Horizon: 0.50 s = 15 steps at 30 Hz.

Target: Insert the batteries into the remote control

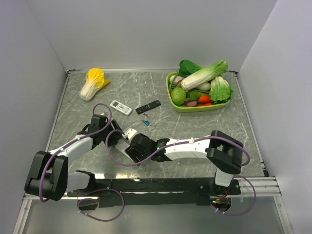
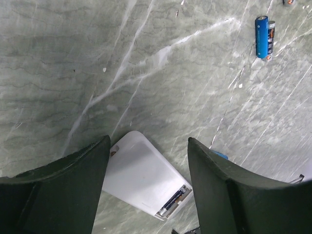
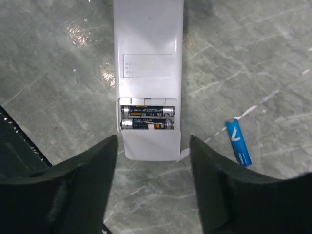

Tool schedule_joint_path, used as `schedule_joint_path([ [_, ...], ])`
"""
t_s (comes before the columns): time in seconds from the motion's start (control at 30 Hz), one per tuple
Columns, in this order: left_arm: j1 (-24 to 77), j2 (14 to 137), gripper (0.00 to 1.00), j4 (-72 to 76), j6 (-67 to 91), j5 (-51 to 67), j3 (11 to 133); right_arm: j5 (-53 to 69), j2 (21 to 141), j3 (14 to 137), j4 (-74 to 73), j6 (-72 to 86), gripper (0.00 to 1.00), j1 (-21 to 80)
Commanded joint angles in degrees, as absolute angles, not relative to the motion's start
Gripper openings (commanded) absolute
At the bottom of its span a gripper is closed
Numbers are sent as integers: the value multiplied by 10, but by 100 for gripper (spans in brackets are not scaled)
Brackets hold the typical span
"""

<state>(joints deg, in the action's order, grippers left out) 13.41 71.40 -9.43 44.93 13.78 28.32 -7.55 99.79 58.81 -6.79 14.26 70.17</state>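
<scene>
The remote control (image 3: 148,53) lies back up on the marble table, its battery bay uncovered. Two dark cells with silvery ends (image 3: 147,117) sit side by side in the bay. My right gripper (image 3: 153,139) is open, with its fingers on either side of the remote's bay end. My left gripper (image 2: 148,141) is open above the same remote (image 2: 141,175), whose left edge is hidden by the left finger. Loose blue batteries lie nearby (image 3: 239,142) (image 2: 263,36). In the top view both grippers meet at the remote (image 1: 130,132).
A smaller white remote (image 1: 120,107) and a slim black remote (image 1: 147,107) lie farther back, with small batteries (image 1: 146,122) in front of them. A green tray (image 1: 174,104) of toy vegetables stands at the back right. A yellow cabbage (image 1: 94,83) lies at the back left.
</scene>
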Motion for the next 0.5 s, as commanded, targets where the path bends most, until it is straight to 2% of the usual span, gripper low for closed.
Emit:
schedule_joint_path([
  [0.0, 135, 713, 71, -127, 454, 140, 270, -79, 914, 563, -30, 146, 75, 693],
  [0.17, 135, 715, 72, -125, 455, 141, 268, -22, 894, 485, 44, 112, 77, 683],
  [0.47, 135, 722, 72, -122, 454, 147, 268, -18, 891, 360, 255, 76, 82, 686],
])
